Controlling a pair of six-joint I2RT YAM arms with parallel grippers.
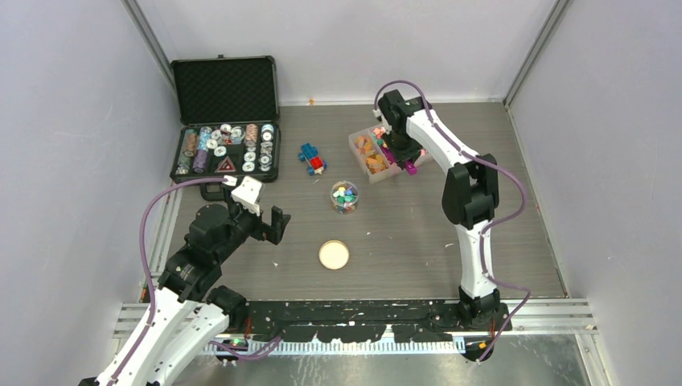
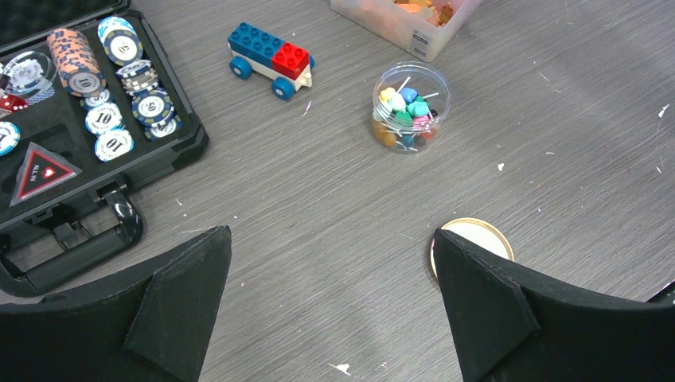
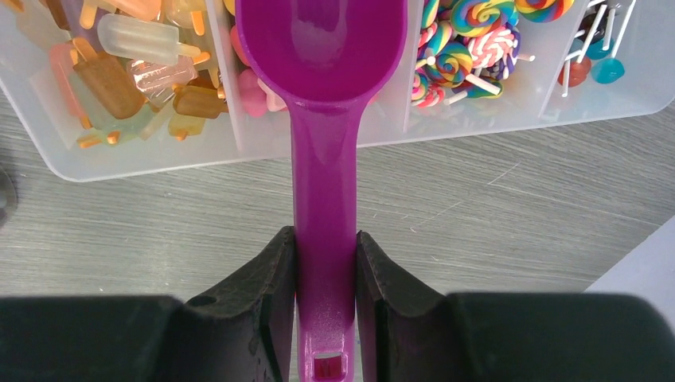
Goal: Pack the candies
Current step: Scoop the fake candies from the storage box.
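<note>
Right wrist: right end effector (image 3: 325, 248) clenched the purple scoop (image 3: 322, 48), empty above the candies (image 3: 458, 56); a shallow, level dip seemed best.

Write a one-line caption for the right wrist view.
Right gripper clamps a purple scoop by its handle, empty bowl over a clear divided tray of miniature candies.

Inside the case (image 2: 189, 145), several chips (image 2: 114, 145) read "10", one beside them (image 2: 151, 107) "50"; the triangle (image 2: 41, 171) lettering is unreadable.
</note>
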